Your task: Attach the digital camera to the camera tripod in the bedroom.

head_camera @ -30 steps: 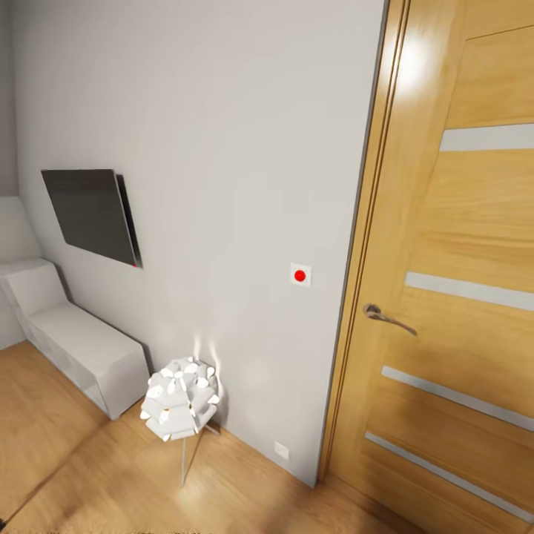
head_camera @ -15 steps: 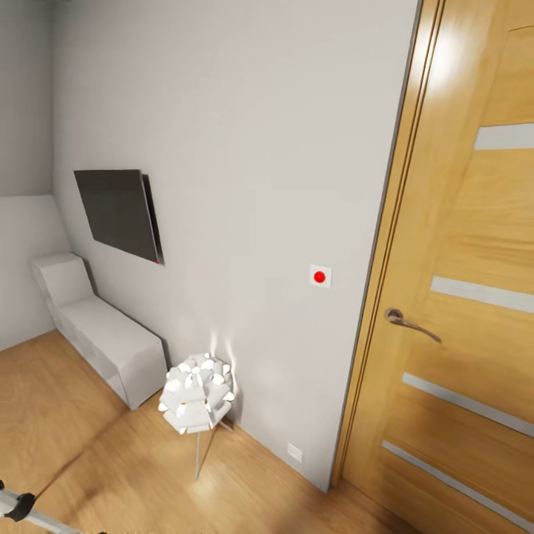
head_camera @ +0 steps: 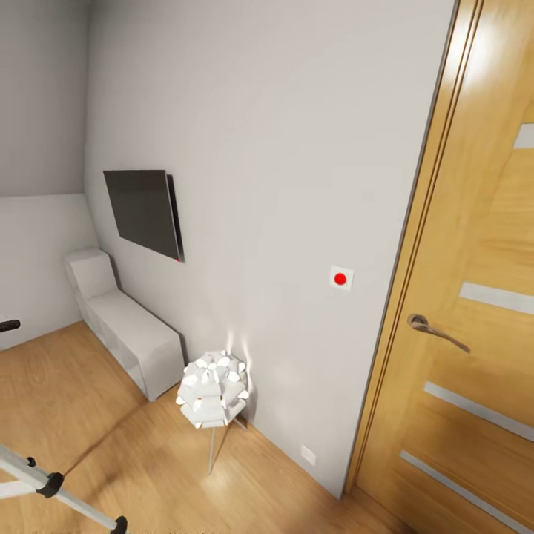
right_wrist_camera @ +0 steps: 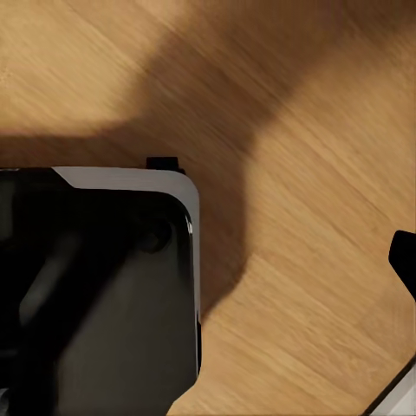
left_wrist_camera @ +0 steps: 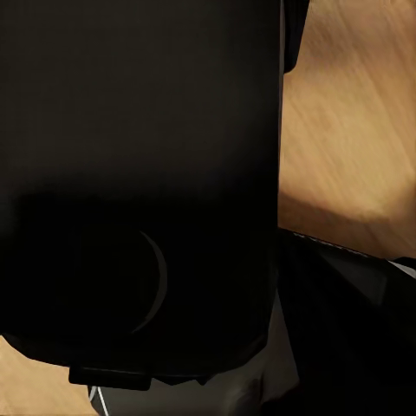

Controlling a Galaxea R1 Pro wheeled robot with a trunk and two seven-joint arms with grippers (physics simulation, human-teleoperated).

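Two silver legs of the camera tripod [head_camera: 41, 480], with black joints, cross the lower left corner of the head view over the light wood floor. A black tip at the left edge [head_camera: 6, 325] may be its pan handle. The tripod's head is out of view. In the left wrist view a black body with a faint round ring, the digital camera [left_wrist_camera: 139, 173], sits right against the lens and hides the fingers. It appears to be held there, in front of the robot's dark base [left_wrist_camera: 347, 329].
Ahead is a white wall with a dark flat screen [head_camera: 144, 211], a red-dot switch [head_camera: 340, 278] and a low socket [head_camera: 308, 454]. A white bench [head_camera: 130, 337] and a white floor lamp [head_camera: 213, 389] stand against it. A wooden door [head_camera: 482, 245] closes the right side.
The head view has swung to the left, so wall, lamp and door sit further right in the picture. The tripod legs have come into view at the lower left.
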